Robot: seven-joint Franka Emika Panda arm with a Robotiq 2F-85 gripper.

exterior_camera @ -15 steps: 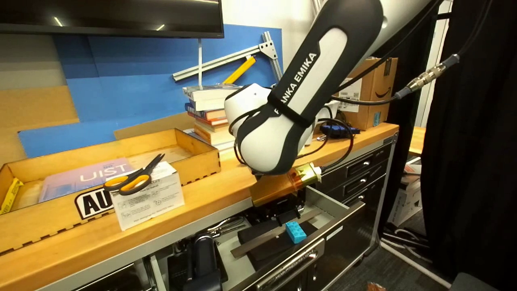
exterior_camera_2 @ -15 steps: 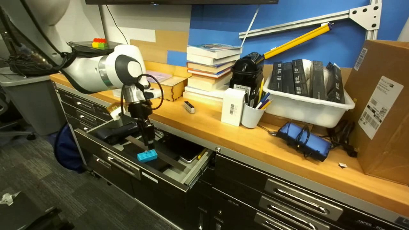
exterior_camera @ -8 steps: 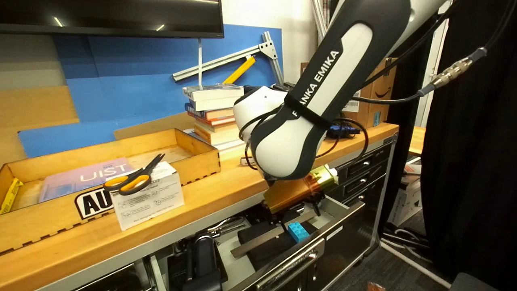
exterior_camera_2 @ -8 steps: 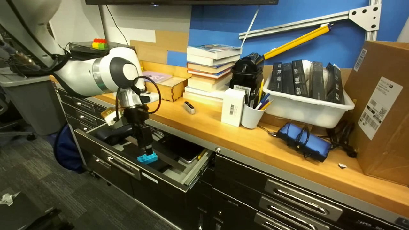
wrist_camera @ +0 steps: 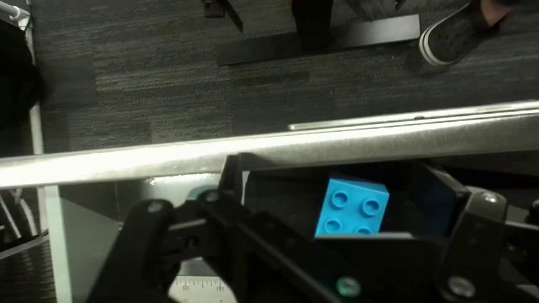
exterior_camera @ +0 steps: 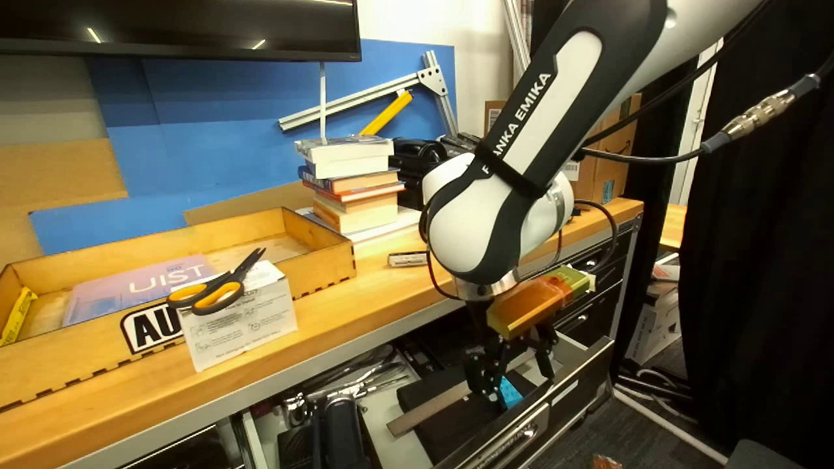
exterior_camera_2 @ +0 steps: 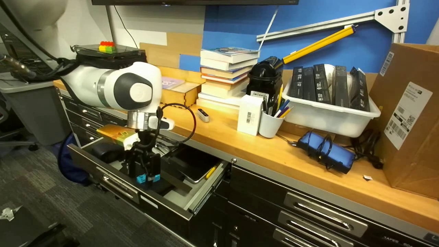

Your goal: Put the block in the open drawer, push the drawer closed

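Observation:
The blue block (wrist_camera: pixel 353 206) lies inside the open drawer (exterior_camera_2: pixel 168 214), on a flat black item. My gripper (wrist_camera: pixel 337 181) reaches down into the drawer with its jaws wide apart, and the block sits loose between them. In the wrist view one finger (wrist_camera: pixel 230 174) stands at the drawer's bright front rim, its shadow falling on the metal. I cannot tell whether it touches. Part of the block (exterior_camera: pixel 510 393) is hidden by a finger in both exterior views, and its lower end is covered in the wrist view. A silver bar handle (exterior_camera_2: pixel 118 183) crosses the drawer front.
A metal ruler (exterior_camera: pixel 427 409) and dark tools share the drawer. The wooden counter (exterior_camera_2: pixel 219 130) overhangs its back. On top stand a stack of books (exterior_camera: pixel 352 195), a wooden tray (exterior_camera: pixel 319 260) and scissors (exterior_camera: pixel 215 293) on a white box. A shoe (wrist_camera: pixel 450 38) shows on the floor.
The jaws have spread wide around the block. My gripper has turned and shifted toward the drawer front. The drawer has slid further out, carrying the block along.

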